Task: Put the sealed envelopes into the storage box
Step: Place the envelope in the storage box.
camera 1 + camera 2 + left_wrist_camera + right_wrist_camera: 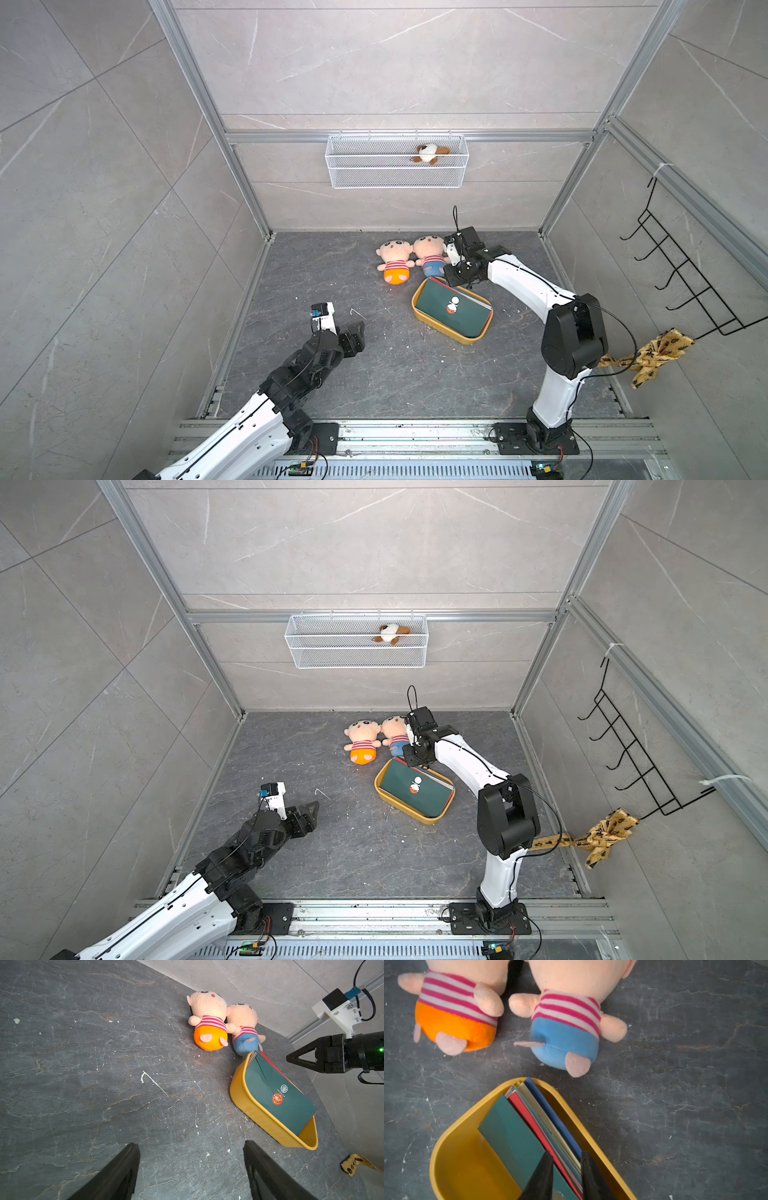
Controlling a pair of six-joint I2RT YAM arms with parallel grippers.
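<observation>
The storage box [440, 330], a mustard-yellow tray, sits right of centre on the dark floor and shows in both top views [401, 808]. Several sealed envelopes lean stacked inside it, a green one [440, 307] on top with a round red seal. In the right wrist view red [525, 1113], cream [533, 1103] and blue [548, 1109] edges fan out behind the green one [512, 1136]. My right gripper [566, 1153] hovers over the box's far end, jaws a narrow gap apart, holding nothing. My left gripper [190, 1144] stands wide open over bare floor, left of the box [249, 1105].
Two plush dolls, one in orange [395, 262] and one in blue [430, 253], lie just beyond the box. A white wire basket [395, 166] with a small plush toy [430, 153] hangs on the back wall. A black hook rack [681, 274] and yellow cloth [656, 353] are at the right wall.
</observation>
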